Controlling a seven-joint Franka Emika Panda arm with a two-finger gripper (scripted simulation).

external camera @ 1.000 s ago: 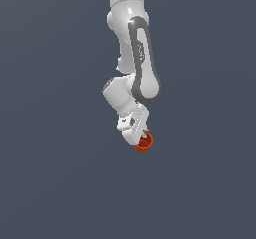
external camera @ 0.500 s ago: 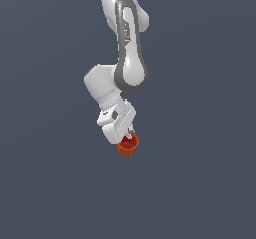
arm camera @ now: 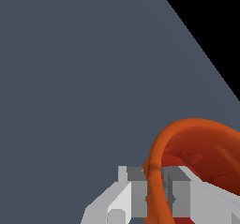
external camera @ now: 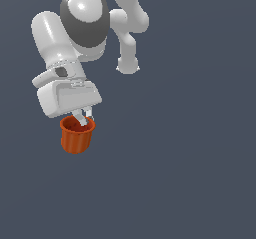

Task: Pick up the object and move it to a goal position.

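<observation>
A small ribbed orange-red cup [external camera: 77, 137] is pinched by its rim between the white gripper [external camera: 83, 117] fingers, one finger inside.

Backdrop [external camera: 200, 158] is one flat slate blue-grey field, edge to edge in the exterior view. No seam between floor and wall can be made out, so can't tell which of the two it is. Lighting is even and soft, with little shading across the surface. In the wrist view the same grey surface [arm camera: 79, 78] fills most of the frame and ends at a straight diagonal edge; beyond it sits a solid black region [arm camera: 215, 17].
</observation>
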